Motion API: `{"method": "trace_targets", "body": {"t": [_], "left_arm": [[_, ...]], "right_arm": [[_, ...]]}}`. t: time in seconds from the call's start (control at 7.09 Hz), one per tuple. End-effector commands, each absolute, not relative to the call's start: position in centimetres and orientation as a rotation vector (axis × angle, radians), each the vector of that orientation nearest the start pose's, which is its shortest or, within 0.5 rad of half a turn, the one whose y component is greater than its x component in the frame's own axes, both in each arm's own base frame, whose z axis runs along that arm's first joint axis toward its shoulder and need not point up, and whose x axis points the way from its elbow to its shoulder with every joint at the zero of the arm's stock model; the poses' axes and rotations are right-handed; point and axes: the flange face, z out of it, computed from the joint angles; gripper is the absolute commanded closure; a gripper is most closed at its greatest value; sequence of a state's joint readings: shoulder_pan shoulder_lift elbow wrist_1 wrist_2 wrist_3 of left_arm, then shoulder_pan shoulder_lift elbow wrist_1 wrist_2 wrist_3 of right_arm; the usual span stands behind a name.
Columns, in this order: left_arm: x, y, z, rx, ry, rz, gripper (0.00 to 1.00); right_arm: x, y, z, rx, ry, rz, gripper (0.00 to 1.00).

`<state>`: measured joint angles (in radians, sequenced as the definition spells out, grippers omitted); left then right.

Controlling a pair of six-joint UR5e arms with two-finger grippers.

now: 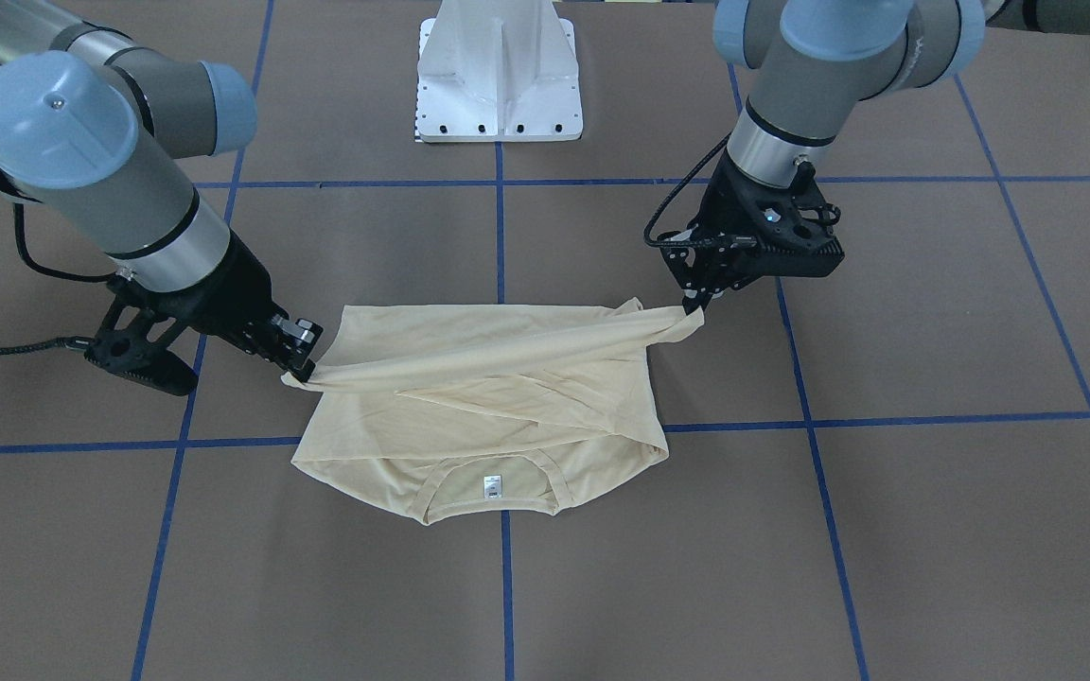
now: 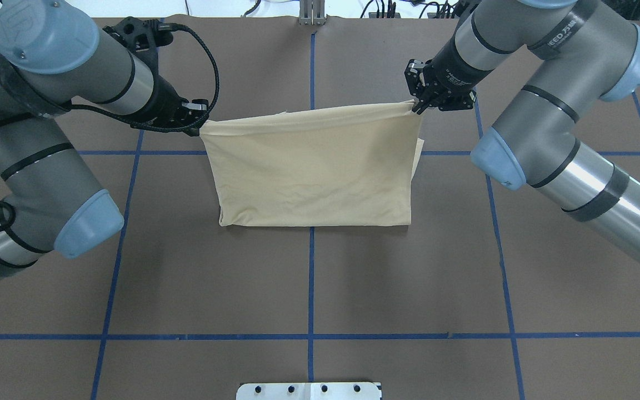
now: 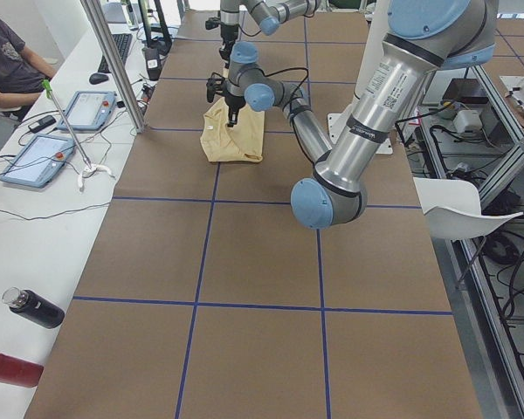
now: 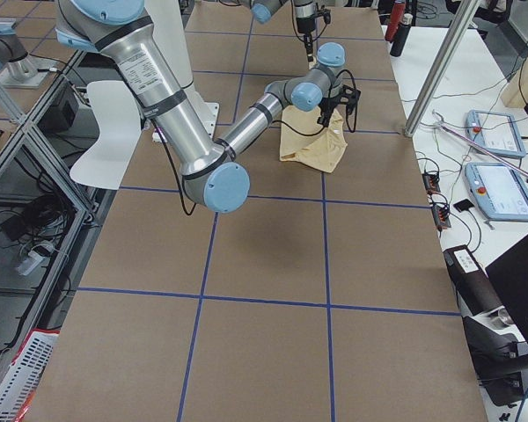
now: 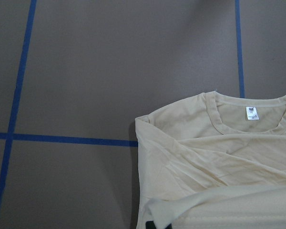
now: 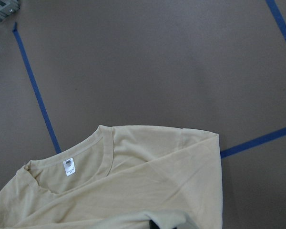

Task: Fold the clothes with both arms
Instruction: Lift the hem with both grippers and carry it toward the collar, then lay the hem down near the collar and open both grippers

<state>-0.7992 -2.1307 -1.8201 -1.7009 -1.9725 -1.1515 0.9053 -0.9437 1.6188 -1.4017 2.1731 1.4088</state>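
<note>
The shirt (image 2: 314, 172) lies in the middle of the tabletop (image 2: 309, 278), doubled over on itself. Its collar (image 1: 545, 463) and white neck label (image 1: 493, 486) are at the edge farthest from the robot. The left gripper (image 2: 199, 131) has its jaws pinching one corner of the upper layer, and the right gripper (image 2: 417, 105) has its jaws pinching the other. The edge between them is pulled into a taut line, raised well above the cloth beneath. The lower layer rests flat on the tabletop, with the fold crease on the robot's side.

The step in hand looks like the bottom-to-top fold, with the hem being carried over the body toward the collar. The next move probably calls for both arms to travel outward together at the same height. That would keep the edge stretched so it does not sag or skew. They would then lower it near the collar before the jaws let go.
</note>
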Motion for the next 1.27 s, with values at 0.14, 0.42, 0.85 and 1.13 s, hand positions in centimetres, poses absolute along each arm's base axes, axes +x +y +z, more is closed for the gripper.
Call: {"method": "trace_targets", "body": {"t": [0.14,0.42,0.85,1.13], "left_arm": [[42.5,-57.4,26.6,0.25,1.026,-0.175,1.0],[44.1,-59.0,30.5,0.243,1.011,-0.179,1.0],[44.9,-59.8,30.6,0.263,1.037,-0.172,1.0],[46.0,-60.7,30.7,0.252,1.024,-0.175,1.0]], "right_arm": [[-38.3,-61.7,27.3,-0.06,-0.997,0.427,1.0],[-40.2,-63.6,28.3,-0.084,-0.966,0.437,1.0],[-42.9,-65.4,32.9,-0.094,-0.96,0.43,1.0],[-43.6,-65.3,32.9,-0.098,-0.955,0.424,1.0]]}}
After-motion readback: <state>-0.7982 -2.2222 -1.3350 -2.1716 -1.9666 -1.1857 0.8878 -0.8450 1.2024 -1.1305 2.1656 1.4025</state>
